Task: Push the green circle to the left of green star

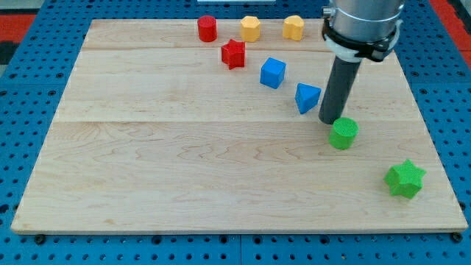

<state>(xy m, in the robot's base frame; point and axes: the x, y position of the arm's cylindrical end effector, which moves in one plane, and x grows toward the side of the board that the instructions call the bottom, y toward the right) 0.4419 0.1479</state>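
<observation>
The green circle (344, 133) lies on the wooden board (184, 162) at the view's right of centre. The green star (405, 179) lies lower and further to the view's right, near the board's right edge. My tip (329, 121) stands on the board right at the green circle's upper left edge, touching or nearly touching it. The blue triangle (307, 97) lies just to the view's left of the rod.
A blue cube (273, 73) and a red star (233, 54) lie up and left of the rod. A red cylinder (207, 29) and two yellow blocks (250, 29) (294, 27) line the board's top edge. Blue pegboard surrounds the board.
</observation>
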